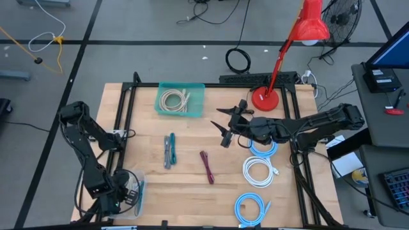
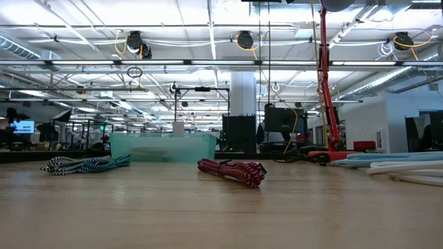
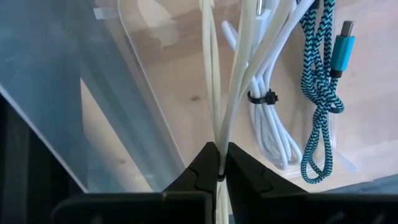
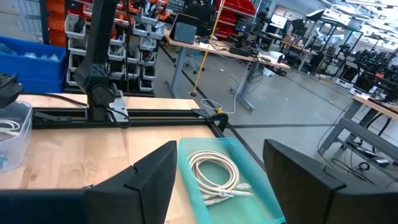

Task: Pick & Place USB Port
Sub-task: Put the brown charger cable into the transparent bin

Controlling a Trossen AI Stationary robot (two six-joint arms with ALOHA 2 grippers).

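The left hand (image 3: 219,171) pinches a white bundled USB cable (image 3: 219,93) above the clear plastic bin (image 3: 140,99) for placing, while the open right hand (image 1: 231,124) hovers mid-counter.

Table (image 1: 192,185): pale wood planks, matt, smooth. Teal bin (image 1: 197,96) near far edge: translucent plastic. Clear bin (image 3: 124,93) at near left corner: glossy see-through plastic. White cable (image 3: 214,93): smooth, plastic-looking jacket. Teal-black cable (image 3: 317,93) and red cable (image 2: 232,171): braided cloth sheath. Lamp (image 1: 300,32): glossy red, probably painted metal.
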